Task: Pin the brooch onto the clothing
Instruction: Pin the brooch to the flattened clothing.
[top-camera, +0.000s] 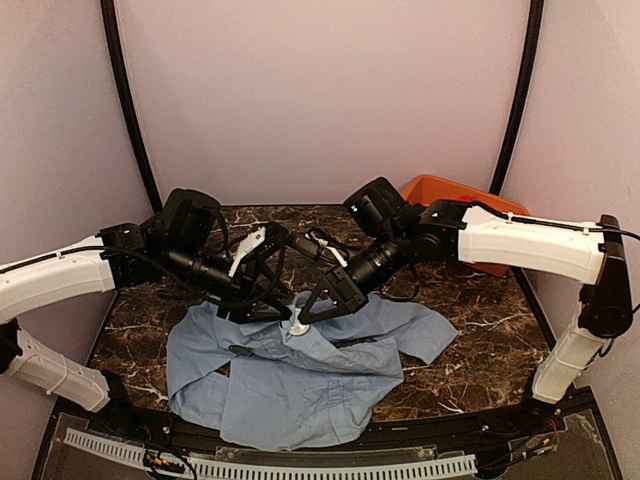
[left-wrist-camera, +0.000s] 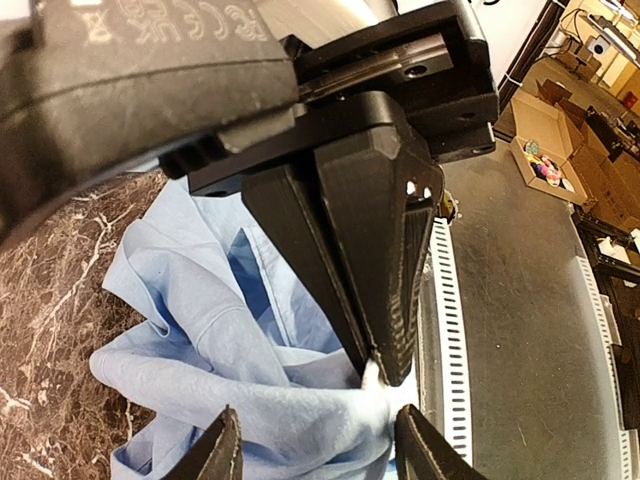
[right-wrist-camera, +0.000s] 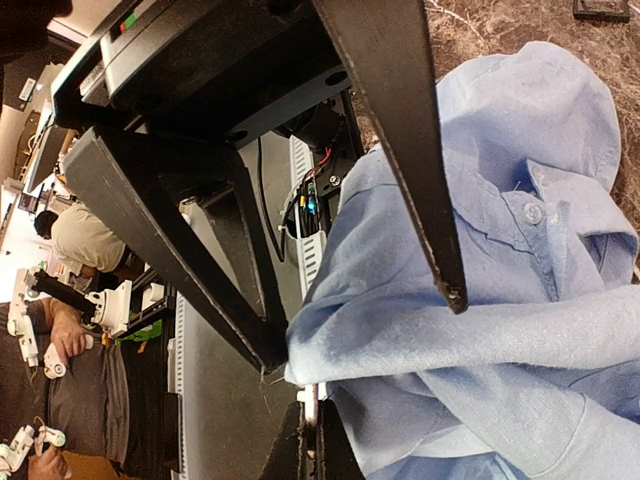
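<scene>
The light blue shirt (top-camera: 290, 375) lies crumpled on the near half of the marble table. Both grippers meet over its collar area. My left gripper (top-camera: 280, 312) is open, and its fingertips (left-wrist-camera: 222, 448) straddle a raised fold of the shirt (left-wrist-camera: 250, 390). My right gripper (top-camera: 300, 318) is shut on a small thin white piece (right-wrist-camera: 312, 400), held against the edge of that fold (right-wrist-camera: 420, 340). The same piece shows in the left wrist view (left-wrist-camera: 372, 378). A small dark oval (top-camera: 240, 350) lies on the shirt to the left.
An orange bin (top-camera: 440, 190) stands at the back right behind the right arm. A white slotted cable duct (top-camera: 300, 468) runs along the near table edge. Booth walls close in the back and both sides.
</scene>
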